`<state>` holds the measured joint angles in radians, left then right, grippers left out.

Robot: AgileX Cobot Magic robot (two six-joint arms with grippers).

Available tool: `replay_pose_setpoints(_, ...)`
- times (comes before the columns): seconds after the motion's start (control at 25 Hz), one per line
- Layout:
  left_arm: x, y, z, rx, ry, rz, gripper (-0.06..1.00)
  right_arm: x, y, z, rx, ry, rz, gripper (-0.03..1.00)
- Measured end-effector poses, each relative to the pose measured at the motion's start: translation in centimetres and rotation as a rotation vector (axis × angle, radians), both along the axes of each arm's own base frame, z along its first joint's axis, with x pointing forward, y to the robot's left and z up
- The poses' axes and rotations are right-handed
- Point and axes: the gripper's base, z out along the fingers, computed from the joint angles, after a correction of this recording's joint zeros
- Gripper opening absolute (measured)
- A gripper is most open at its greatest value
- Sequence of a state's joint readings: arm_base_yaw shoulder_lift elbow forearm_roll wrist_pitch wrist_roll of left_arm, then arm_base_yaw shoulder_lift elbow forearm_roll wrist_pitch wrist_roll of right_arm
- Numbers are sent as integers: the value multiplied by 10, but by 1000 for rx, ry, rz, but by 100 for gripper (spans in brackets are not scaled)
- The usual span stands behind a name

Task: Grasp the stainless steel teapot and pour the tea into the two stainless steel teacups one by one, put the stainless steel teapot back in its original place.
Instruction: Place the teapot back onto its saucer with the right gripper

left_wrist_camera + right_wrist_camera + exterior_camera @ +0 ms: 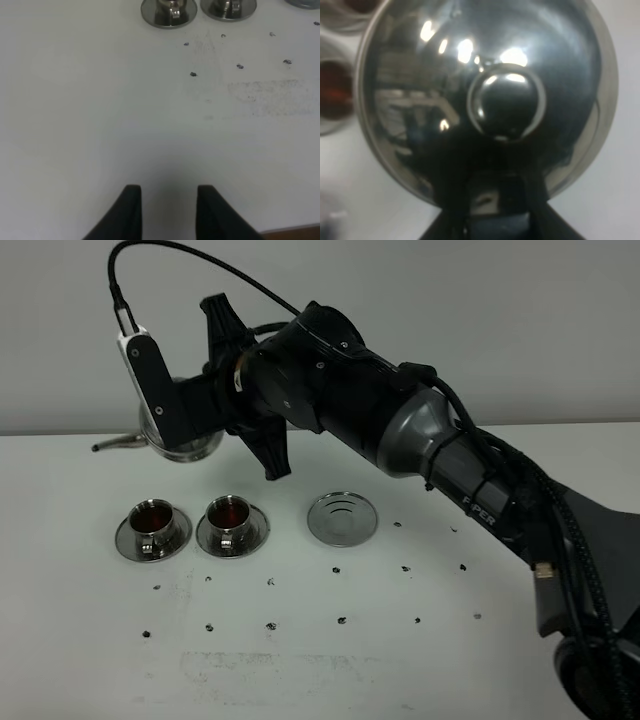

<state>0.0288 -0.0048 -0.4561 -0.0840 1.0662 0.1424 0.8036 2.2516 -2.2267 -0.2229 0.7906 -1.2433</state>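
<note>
Hovering in the air behind the left cup, the stainless steel teapot (185,445) hangs from the right tool (205,390), which grips it near the handle, with the thin spout (115,445) pointing left. Both stainless steel teacups (153,521) (230,517) sit on their saucers on the white desk (90,640), side by side, and each already shows dark red tea. To their right lies the bare steel saucer (343,518), the teapot's resting place.

Judging from the filled cups, the return is the step in hand. Doing it well means levelling the pot first so nothing drips, carrying it rightward clear of the cups, centring it over the bare saucer, and lowering it upright before letting go.

The left tool (169,207) rests released over bare desk, holding nothing.

The arm hides most of the teapot from above. The right wrist view is filled by the blurred lid and knob (506,102), so the grip on the handle cannot be made out exactly.
</note>
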Motion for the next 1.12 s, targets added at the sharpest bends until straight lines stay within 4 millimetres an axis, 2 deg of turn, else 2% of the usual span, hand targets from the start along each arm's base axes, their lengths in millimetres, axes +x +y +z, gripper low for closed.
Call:
replay_pose_setpoints(0.08,0,0,0,0,0,0,28,-10,-6,-13,-13,86,-5,18)
replay_pose_setpoints(0.28,0,0,0,0,0,0,28,-31,-15,-24,76,325,-109,18)
replay_pose_setpoints(0.6,0,0,0,0,0,0,28,-38,-17,-31,224,548,-379,18)
replay_pose_setpoints(0.76,0,0,0,0,0,0,28,-43,-8,-44,288,673,-492,18)
replay_pose_setpoints(0.92,0,0,0,0,0,0,28,-50,4,-65,300,758,-582,18)
replay_pose_setpoints(1.12,0,0,0,0,0,0,28,-46,12,-91,297,814,-684,18)
